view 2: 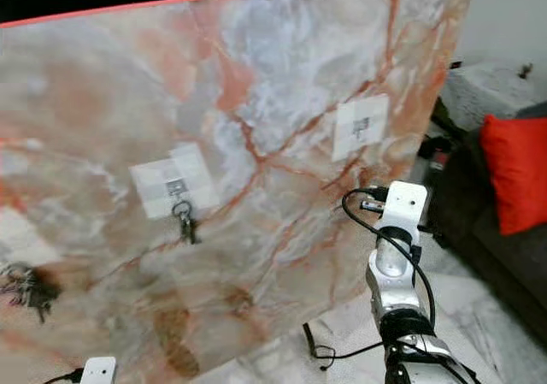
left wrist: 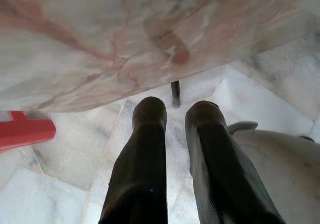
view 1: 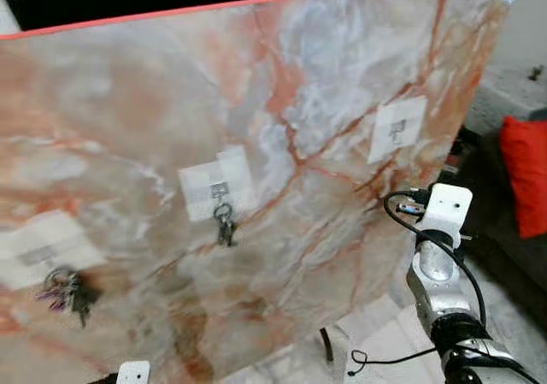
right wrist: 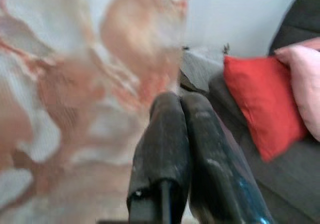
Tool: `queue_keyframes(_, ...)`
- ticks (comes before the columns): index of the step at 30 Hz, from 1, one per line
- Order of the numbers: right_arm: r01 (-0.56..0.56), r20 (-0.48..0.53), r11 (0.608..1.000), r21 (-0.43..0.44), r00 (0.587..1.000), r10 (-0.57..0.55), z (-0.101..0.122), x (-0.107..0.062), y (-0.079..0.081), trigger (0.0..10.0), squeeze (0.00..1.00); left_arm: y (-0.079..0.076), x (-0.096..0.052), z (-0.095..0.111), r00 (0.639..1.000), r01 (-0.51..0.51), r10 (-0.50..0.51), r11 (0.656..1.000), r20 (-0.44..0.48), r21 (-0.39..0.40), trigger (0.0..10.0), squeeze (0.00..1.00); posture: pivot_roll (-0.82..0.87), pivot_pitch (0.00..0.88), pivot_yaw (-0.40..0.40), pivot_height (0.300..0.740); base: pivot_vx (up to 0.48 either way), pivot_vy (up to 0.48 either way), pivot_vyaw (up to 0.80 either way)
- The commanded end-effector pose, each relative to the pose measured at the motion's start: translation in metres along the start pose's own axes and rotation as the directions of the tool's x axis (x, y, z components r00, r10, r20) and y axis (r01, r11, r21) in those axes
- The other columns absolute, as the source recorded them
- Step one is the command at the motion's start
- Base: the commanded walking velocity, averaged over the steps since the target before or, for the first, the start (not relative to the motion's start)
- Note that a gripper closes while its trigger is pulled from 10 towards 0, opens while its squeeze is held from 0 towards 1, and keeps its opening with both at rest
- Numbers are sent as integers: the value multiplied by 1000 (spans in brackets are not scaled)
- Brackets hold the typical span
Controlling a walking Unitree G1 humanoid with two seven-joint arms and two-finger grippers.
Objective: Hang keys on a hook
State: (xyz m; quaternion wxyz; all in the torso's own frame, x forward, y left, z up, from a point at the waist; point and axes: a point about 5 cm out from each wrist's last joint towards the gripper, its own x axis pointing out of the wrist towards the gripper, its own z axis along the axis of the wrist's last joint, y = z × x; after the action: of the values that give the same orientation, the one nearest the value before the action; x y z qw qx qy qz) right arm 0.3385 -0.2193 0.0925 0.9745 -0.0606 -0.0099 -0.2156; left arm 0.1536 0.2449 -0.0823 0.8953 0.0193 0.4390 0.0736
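Left eye view: A marble-patterned board (view 1: 282, 102) with a red top edge stands upright before the robot. Three taped patches carry hooks. On the middle hook (view 1: 220, 190) hangs a small set of keys (view 1: 225, 227). A larger key bunch (view 1: 67, 291) hangs below the left patch (view 1: 38, 247). The right hook (view 1: 398, 129) is bare. The right arm (view 1: 440, 273) rises at the lower right with a white wrist block at its top, level with the board's right edge, well apart from the small set of keys and below the right hook. A red cushion (view 1: 526, 174) lies at the far right.

Right eye view: The same layout shows, with the board's black support leg (view 2: 308, 337) on the pale tiled floor (view 2: 342, 316).

Left wrist view: The left gripper (left wrist: 175, 109) points down at the floor tiles beneath the board's lower edge. Its two black fingers stand slightly spread, with nothing between them. The support leg lies just beyond the fingertips.

Right wrist view: The picture is blurred. The right gripper (right wrist: 181, 100) has its fingers pressed together and empty, aimed at the board's right edge, with the red cushion and a dark sofa (right wrist: 290, 179) beside it.
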Motion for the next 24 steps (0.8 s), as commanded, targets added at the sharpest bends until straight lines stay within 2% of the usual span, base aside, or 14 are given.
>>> queue_keyframes(1, 22, -1, 1000, -1, 1000, -22, 0, 2, -6, 10000, 0, -1, 0, -1, 1000, 3, -3, 1000, -8, 3, 10000, 0, 109, 0, 1, 740, 0, 0, 0)
queue_keyframes(13, 33, -5, 999, 5, 999, -33, 0, 2, -7, 10000, 0, -1, 0, -1, 1000, 10, -10, 1000, -7, 10, 10000, 0, 109, 0, 1, 740, 0, 0, 0)
queue_keyframes(24, 35, -7, 999, 3, 999, -35, 0, 3, -7, 10000, 0, -2, 0, 0, 1000, 12, -12, 1000, -5, 7, 10000, 0, 111, 0, -1, 740, 264, 0, 0)
